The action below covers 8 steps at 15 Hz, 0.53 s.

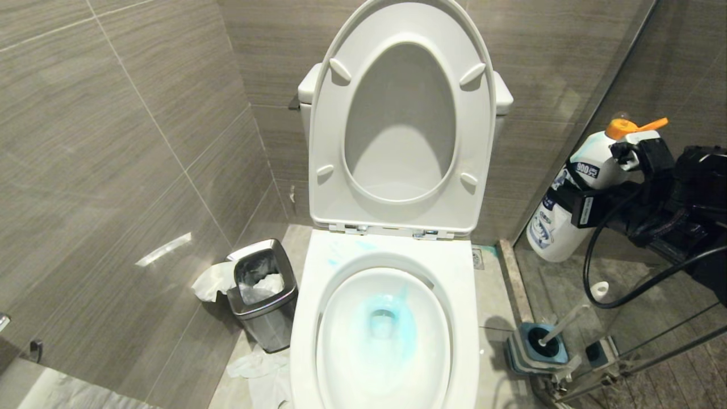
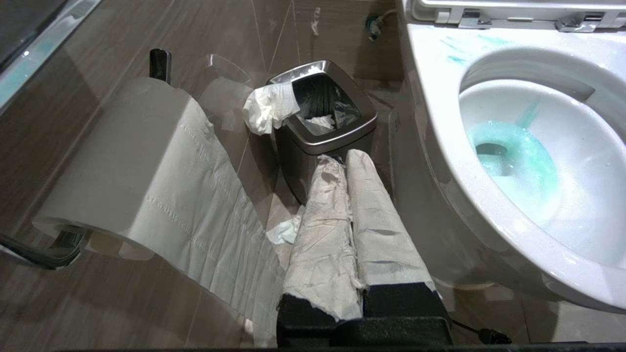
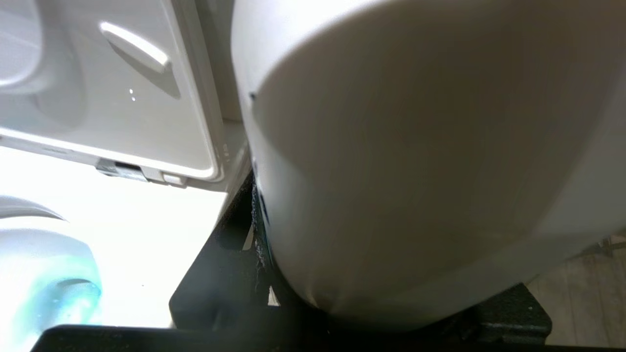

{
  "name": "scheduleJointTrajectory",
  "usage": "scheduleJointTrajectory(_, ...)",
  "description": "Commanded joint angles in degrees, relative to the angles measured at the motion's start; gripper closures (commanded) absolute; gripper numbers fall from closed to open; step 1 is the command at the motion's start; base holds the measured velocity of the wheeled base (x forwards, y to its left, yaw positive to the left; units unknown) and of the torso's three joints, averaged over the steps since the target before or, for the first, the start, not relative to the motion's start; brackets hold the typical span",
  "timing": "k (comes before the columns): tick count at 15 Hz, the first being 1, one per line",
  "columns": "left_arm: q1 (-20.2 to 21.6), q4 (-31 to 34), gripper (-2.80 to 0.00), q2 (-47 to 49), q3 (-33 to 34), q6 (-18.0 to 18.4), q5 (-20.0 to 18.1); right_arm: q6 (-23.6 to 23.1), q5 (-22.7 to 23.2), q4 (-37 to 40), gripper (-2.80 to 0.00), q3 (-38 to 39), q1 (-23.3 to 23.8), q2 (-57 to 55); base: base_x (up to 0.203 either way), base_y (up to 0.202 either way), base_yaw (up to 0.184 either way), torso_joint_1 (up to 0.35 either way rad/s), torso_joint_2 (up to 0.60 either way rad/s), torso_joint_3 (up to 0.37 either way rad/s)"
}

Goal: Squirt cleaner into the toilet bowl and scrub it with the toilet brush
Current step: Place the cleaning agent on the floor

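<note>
Right hand [image 1: 616, 176] clamped on white cleaner bottle [image 1: 568, 204], right of toilet bowl [image 1: 386, 335]; brush [image 1: 562, 326] apparently below it.

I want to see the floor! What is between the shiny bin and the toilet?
Crumpled white paper lies on the floor between the bin and the toilet bowl, seen in the head view.

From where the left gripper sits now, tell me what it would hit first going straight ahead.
Most likely the steel waste bin: the shut left gripper points straight at it, fingertips close to its near wall. Depth is hard to judge.
</note>
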<state>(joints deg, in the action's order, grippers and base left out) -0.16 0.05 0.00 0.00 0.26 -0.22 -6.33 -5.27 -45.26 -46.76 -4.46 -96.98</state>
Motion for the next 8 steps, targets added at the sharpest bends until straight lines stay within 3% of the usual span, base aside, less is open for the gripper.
scheduleJointTrajectory(1,0.0,0.0,0.00,0.1,0.0,0.0,0.0,0.3,-0.4,-0.9,0.00,0.6,0.0,-3.2,0.000,0.000,0.000,0.006,0.00,-0.107)
scheduleJointTrajectory(8,0.0,0.0,0.00,0.1,0.0,0.0,0.0,1.1,-0.8,-4.9,0.00,-0.8,-0.1,-7.8,0.000,0.000,0.000,0.003,0.00,-0.179)
